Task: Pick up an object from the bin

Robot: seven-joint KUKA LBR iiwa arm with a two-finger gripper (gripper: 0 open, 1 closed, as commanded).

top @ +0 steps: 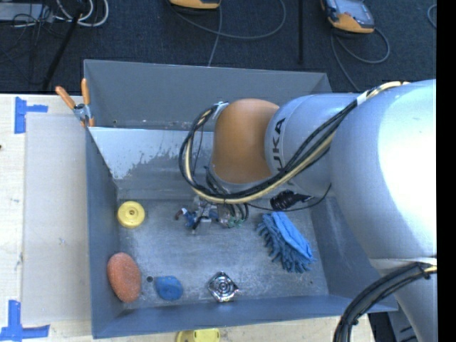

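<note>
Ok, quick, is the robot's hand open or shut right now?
Hand: cannot be told. It is low in the middle of the bin.

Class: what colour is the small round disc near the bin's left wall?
The round disc is yellow; camera view.

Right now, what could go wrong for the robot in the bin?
1. The end effector sits low in the grey metal bin, mostly hidden beneath the robot's orange cover, so a missed grab might go unnoticed.
2. The shaggy blue fabric mitt lies close beside the arm; the loose cables could perhaps snag and drag it.
</note>
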